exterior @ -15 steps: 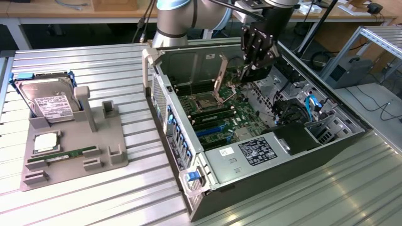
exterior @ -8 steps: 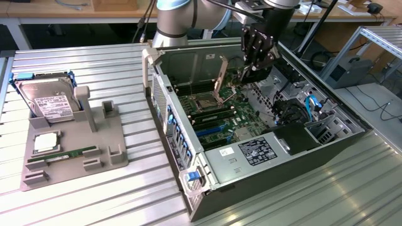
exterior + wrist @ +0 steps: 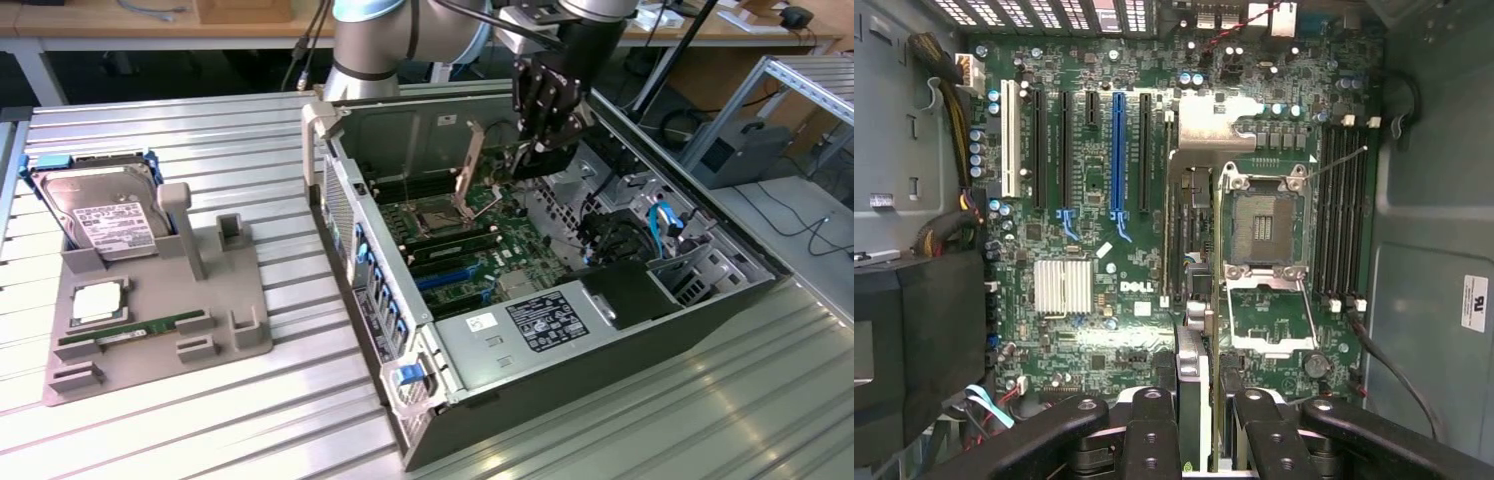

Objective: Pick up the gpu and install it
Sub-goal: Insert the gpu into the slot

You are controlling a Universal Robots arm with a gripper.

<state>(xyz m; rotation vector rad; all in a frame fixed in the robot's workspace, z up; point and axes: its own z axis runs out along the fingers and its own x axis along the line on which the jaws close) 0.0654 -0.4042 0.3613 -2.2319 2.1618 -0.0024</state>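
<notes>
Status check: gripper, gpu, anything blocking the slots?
Gripper shut on gpu, card edge-down above motherboard. Not seated in any slot. Blue slot bare; raised CPU socket frame stands close beside the card.

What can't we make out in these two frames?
- gpu: the wrist view sees it edge-on in the gripper, so its faces are hidden.
- Lower edge of the gpu: hidden behind the card itself in the wrist view, so contact with the motherboard is unclear.
- Label text on the hard drive: too small in the exterior view.
</notes>
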